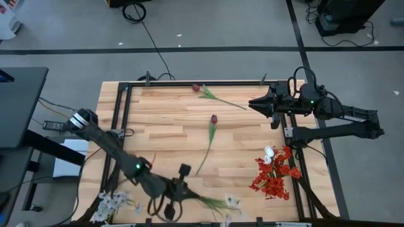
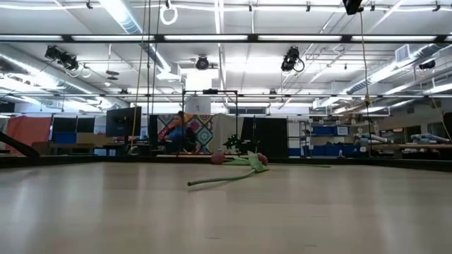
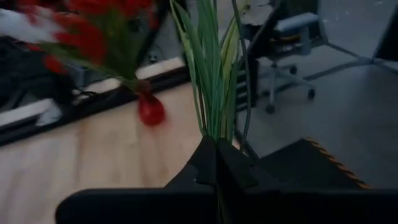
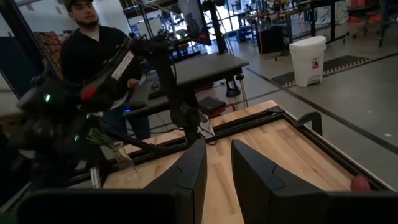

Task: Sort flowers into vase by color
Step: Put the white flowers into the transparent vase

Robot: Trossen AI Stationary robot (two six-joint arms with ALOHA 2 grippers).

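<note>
At the high view's bottom centre, our left gripper point(image 1: 183, 192) is clamped on a white spray point(image 1: 218, 203); we should lift gently. Our right gripper point(image 1: 255, 103) waits slightly open, upper right.

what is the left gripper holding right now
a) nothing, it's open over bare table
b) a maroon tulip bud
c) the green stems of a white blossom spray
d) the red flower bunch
c: in the left wrist view the left gripper is shut on the green stems, and the high view shows it at the near table edge with the white blossom spray trailing from it.
</note>
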